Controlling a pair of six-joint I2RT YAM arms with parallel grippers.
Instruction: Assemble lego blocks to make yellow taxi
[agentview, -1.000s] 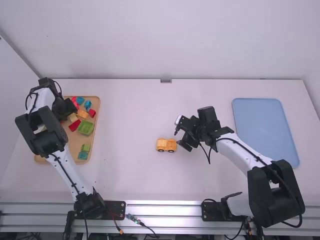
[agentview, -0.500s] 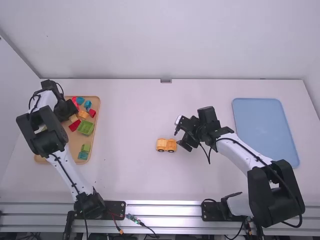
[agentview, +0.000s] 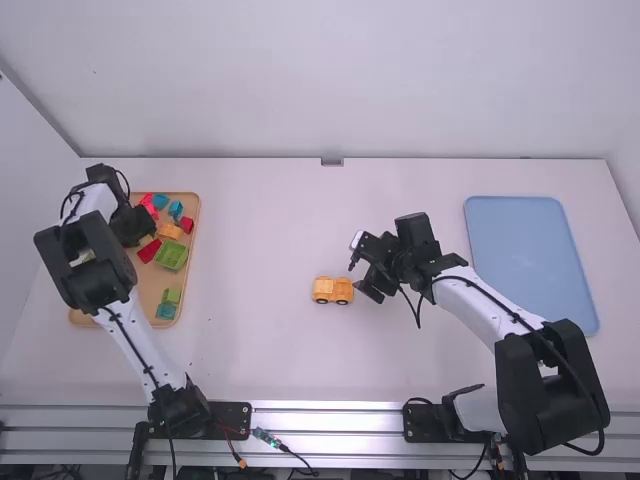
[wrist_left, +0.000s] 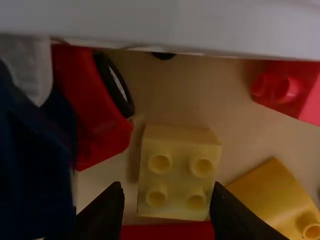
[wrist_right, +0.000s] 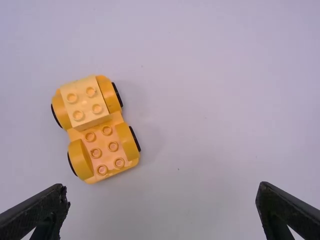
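In the high view, my left gripper (agentview: 138, 232) is low over the tray of blocks on the left. A pale yellow 2x2 block (wrist_left: 180, 171) lies between the fingertips of my left gripper (wrist_left: 167, 192) in its wrist view; one finger stands apart from it, so the gripper is open. The yellow wheeled base (agentview: 333, 291) rests mid-table, beside my right gripper (agentview: 364, 270). From the right wrist, a pale yellow block (wrist_right: 84, 102) sits on one end of the wheeled base (wrist_right: 103, 151), whose other end has bare studs. My right gripper (wrist_right: 163, 195) is open with nothing in it.
The wooden tray (agentview: 189, 290) also holds a green block (agentview: 171, 255), red and blue pieces and an orange-yellow block (wrist_left: 272, 192). A red wheeled piece (wrist_left: 90, 105) lies close by the left gripper. A blue tray (agentview: 530, 260) is at the right.
My left gripper has moved slightly down over the tray, now covering more of the pale yellow block in the high view. The right arm and the wheeled base have not moved.
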